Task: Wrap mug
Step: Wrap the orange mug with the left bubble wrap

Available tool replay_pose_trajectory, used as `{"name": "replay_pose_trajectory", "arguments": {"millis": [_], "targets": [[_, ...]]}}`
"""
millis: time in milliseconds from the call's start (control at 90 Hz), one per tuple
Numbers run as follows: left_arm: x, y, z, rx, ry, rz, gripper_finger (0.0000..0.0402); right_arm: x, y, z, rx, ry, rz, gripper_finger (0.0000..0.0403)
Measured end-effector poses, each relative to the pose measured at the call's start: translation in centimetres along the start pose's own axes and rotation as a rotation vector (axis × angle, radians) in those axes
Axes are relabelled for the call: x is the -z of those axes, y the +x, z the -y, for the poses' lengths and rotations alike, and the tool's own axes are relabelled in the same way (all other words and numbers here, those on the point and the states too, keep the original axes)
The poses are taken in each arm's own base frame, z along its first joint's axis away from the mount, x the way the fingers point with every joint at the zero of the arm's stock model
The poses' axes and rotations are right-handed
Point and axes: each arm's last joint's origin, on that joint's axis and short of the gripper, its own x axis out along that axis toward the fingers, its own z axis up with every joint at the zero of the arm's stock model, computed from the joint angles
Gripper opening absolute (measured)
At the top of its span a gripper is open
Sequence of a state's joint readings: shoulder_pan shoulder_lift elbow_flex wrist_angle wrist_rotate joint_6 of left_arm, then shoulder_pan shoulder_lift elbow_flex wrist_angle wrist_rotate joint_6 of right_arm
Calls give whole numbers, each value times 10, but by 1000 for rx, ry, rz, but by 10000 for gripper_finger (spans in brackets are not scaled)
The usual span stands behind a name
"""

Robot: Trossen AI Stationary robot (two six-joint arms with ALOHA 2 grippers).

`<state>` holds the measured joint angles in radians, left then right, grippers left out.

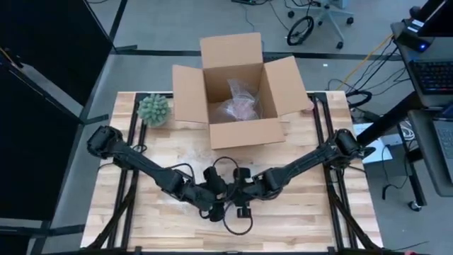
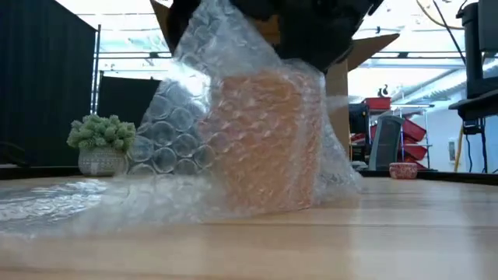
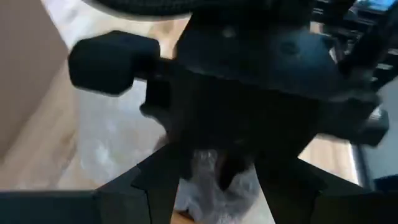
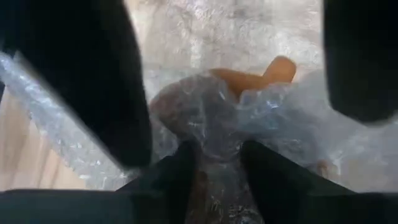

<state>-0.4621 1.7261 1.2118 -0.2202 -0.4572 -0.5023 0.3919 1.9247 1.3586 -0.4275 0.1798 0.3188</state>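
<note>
Mug (image 2: 264, 140) under bubble wrap (image 2: 167, 132), box (image 1: 237, 92) and plant (image 1: 153, 109) behind.

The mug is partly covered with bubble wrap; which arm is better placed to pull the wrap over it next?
Probably the right. In its wrist view the right gripper hangs directly above the orange mug, its fingers spread on both sides of the bubble wrap. The left gripper's view is mostly blocked by the other arm.

Both arms reach inward — left hand (image 1: 216, 207) meets right hand (image 1: 243, 200).
</note>
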Motion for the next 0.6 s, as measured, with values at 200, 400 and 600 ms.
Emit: {"name": "replay_pose_trajectory", "arguments": {"millis": [200, 400, 600], "targets": [[20, 28, -8, -9, -25, -93, 189, 0, 1, 2, 2, -8, -8, 132], [32, 43, -6, -20, -29, -129, 189, -5, -9, 1, 2, -33, -43, 132], [33, 44, -5, -10, -28, -134, 189, -14, -30, 2, 13, -43, -163, 132]]}}
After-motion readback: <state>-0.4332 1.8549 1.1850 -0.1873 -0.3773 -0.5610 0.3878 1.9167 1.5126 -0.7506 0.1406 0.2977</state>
